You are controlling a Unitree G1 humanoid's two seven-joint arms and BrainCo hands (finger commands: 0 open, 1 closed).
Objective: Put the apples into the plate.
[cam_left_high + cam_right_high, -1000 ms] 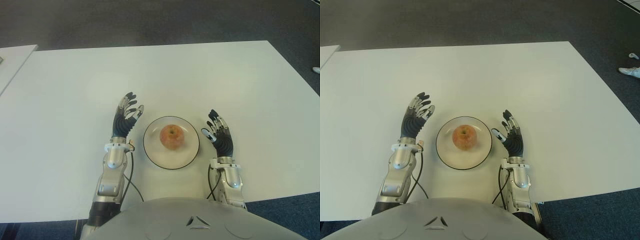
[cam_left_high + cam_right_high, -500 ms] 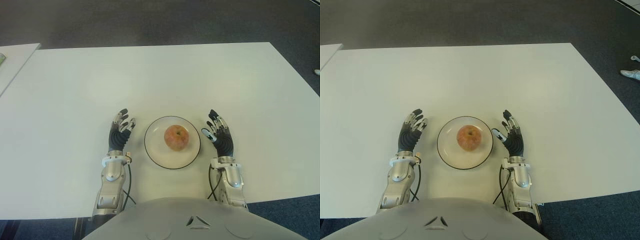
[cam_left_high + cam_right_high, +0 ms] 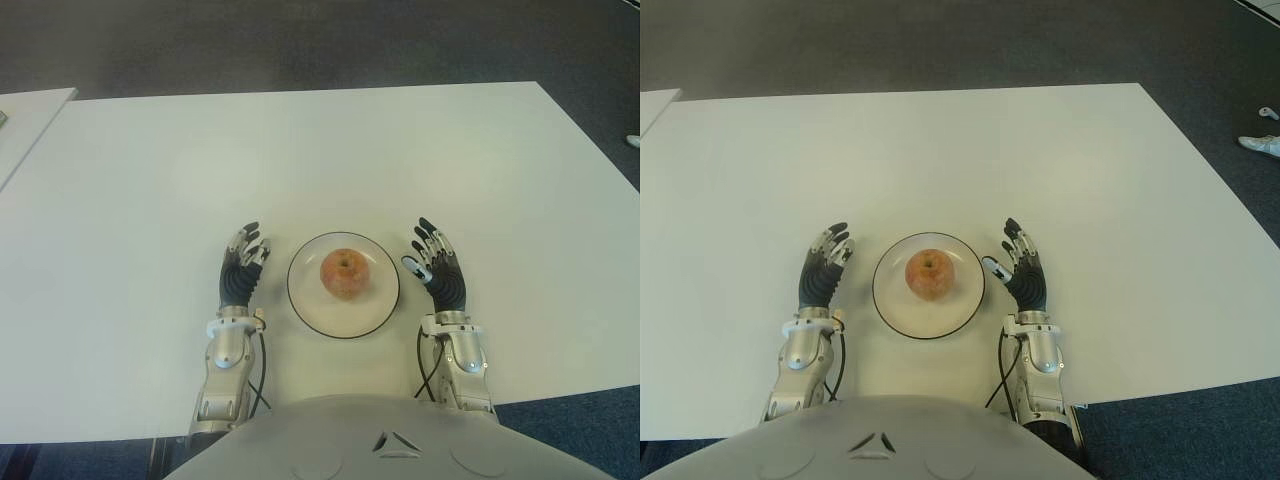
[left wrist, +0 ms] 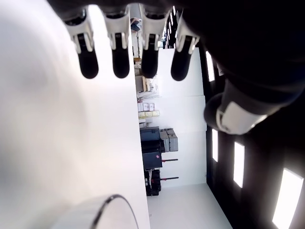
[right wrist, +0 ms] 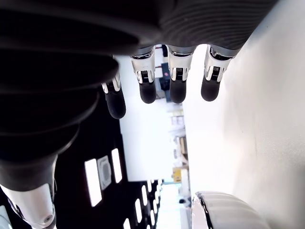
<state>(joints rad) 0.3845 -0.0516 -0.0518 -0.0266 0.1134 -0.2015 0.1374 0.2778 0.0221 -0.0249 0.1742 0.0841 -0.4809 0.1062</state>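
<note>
A single red-yellow apple (image 3: 345, 273) sits in the middle of a white plate (image 3: 312, 308) with a dark rim, near the front edge of the white table (image 3: 330, 150). My left hand (image 3: 241, 268) is just left of the plate, fingers stretched out and holding nothing. On the plate's right side my right hand (image 3: 435, 266) shows open as well, empty. Both wrist views show straight fingers (image 4: 120, 58) (image 5: 177, 85) over bare table, with the plate's rim (image 4: 112, 202) (image 5: 209, 202) at the edge.
A second white table (image 3: 25, 115) stands at the far left. Dark carpet (image 3: 300, 45) lies beyond the table. A white shoe (image 3: 1258, 142) shows on the floor at the far right.
My left hand has drawn back toward my body and come down beside the plate. The apple, the plate and the right hand have stayed put.
</note>
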